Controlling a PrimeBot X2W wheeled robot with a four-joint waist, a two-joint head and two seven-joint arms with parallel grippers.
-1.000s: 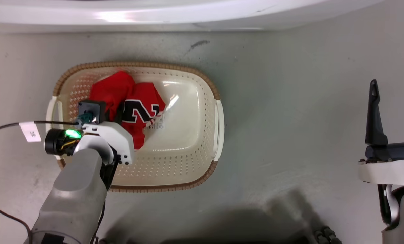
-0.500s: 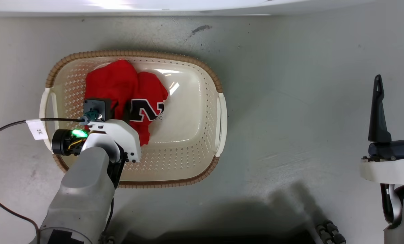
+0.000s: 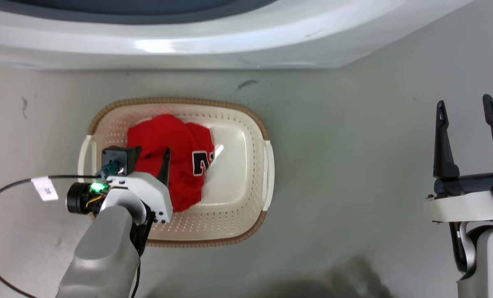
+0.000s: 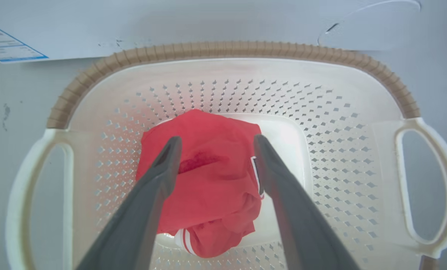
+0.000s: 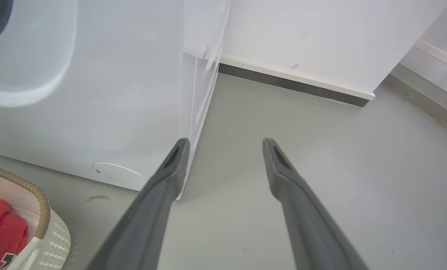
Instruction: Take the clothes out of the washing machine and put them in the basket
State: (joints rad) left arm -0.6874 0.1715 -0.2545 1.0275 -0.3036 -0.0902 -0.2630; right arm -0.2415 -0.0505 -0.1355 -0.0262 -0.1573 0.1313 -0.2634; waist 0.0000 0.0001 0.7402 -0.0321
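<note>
**lintsock:** so where was everything at that moment? start from the left pls

**drumroll:** left gripper hung over the left half of the basket. Its fingers were spread wide and pointed down at the clothes, gripping nothing. Couldn't tell if the tips touched the fabric or just sat above it.

**lintsock:** and the clothes themselves?

**drumroll:** all in the basket, one red heap on the bottom, left of middle, with the pale bottom showing to its right. The black number with its white outline sat on the heap's right edge. In the wrist view a strip of white trim peeked out at the edge closest to the camera. The basket stood on the grey floor, just near of the washer, which ran along the far side. Looked like a gap of floor between the two.

**lintsock:** right side?

**drumroll:** right gripper was well apart from the basket, off to the right over the floor. Fingers were wide apart too and closed on nothing. Its wrist view looked past the washer's right corner at the floor and the white wall behind.
</note>
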